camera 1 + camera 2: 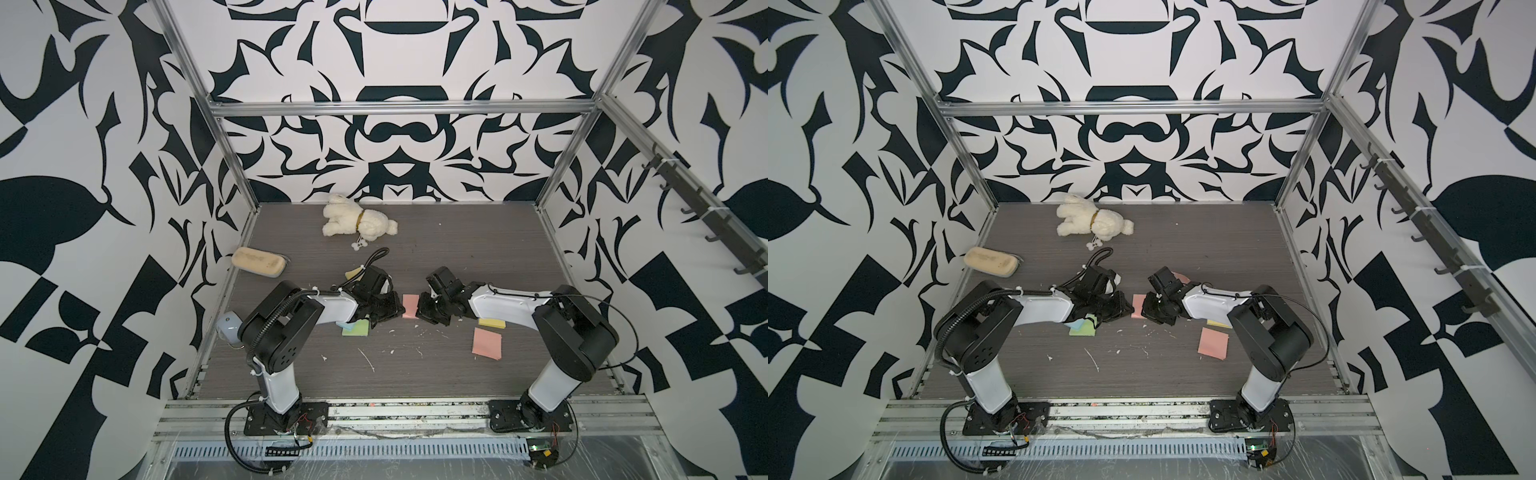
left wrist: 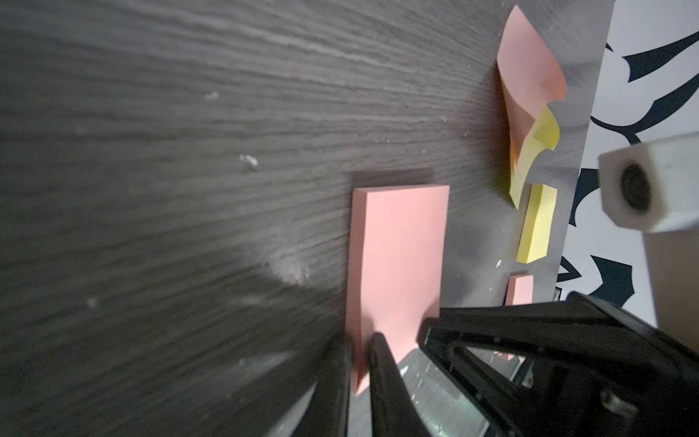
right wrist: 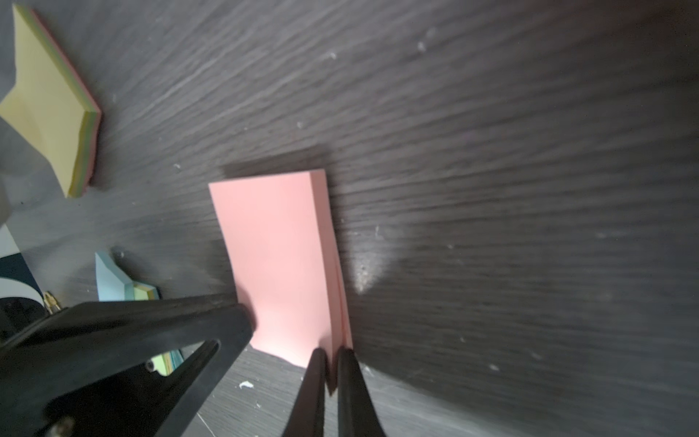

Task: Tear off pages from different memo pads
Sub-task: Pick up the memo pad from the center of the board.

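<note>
A pink memo pad (image 1: pixel 409 306) (image 1: pixel 1137 305) lies mid-table between my two grippers. My left gripper (image 1: pixel 400 309) (image 2: pixel 359 352) is shut on one edge of this pad (image 2: pixel 397 257). My right gripper (image 1: pixel 419 309) (image 3: pixel 331 359) is shut on the opposite edge of the pad (image 3: pixel 276 257), where the sheets part slightly. A green and blue pad (image 1: pixel 355 329) sits under my left arm. A yellow pad (image 1: pixel 491 322) and a loose pink page (image 1: pixel 487 343) lie by my right arm. Curled pink (image 2: pixel 529 68) and yellow (image 2: pixel 537 151) pages lie behind.
A white plush toy (image 1: pixel 359 222) lies at the back. A tan oblong block (image 1: pixel 258 261) sits at the left edge. A pale rounded object (image 1: pixel 227 326) is beside my left arm. A multi-coloured pad (image 3: pixel 49 106) lies farther back. White crumbs dot the table's front.
</note>
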